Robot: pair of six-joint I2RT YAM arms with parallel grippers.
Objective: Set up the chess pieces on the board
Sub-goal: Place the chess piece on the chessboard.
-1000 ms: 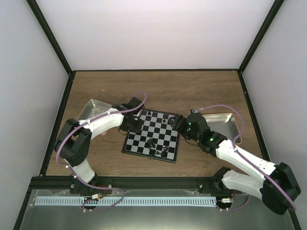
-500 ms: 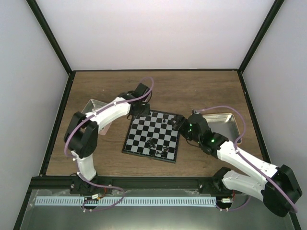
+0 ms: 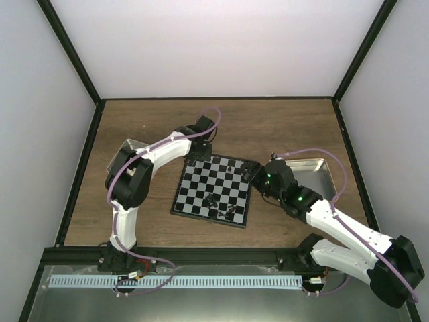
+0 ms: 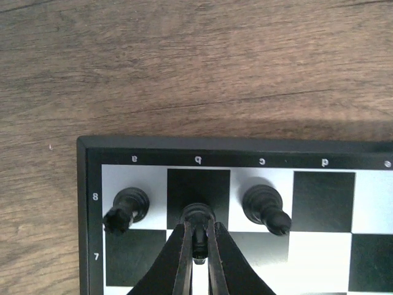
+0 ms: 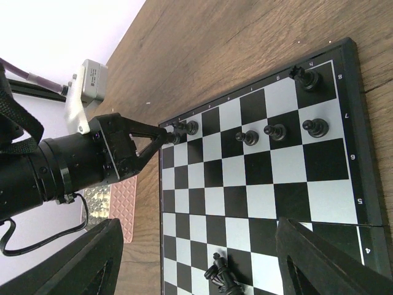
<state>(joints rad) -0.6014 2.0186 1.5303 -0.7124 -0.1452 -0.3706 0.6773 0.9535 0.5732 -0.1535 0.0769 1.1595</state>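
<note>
Black chess pieces [image 4: 130, 206] stand on the board [image 4: 215, 144], its rim lettered a to d, ranks 8 and 7. Your left gripper [image 4: 196, 252] pinches the b8 piece [image 4: 198, 214], between a8 and c8 neighbours. Your right gripper [image 5: 199, 233] hangs open at the board's right edge.

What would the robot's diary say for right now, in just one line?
left gripper: shut on black piece, square b8 | right gripper: open, empty, at edge of board

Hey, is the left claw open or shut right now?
Shut on a black chess piece. In the left wrist view the left claw has both fingers pressed against it on square b8 of the board.
</note>
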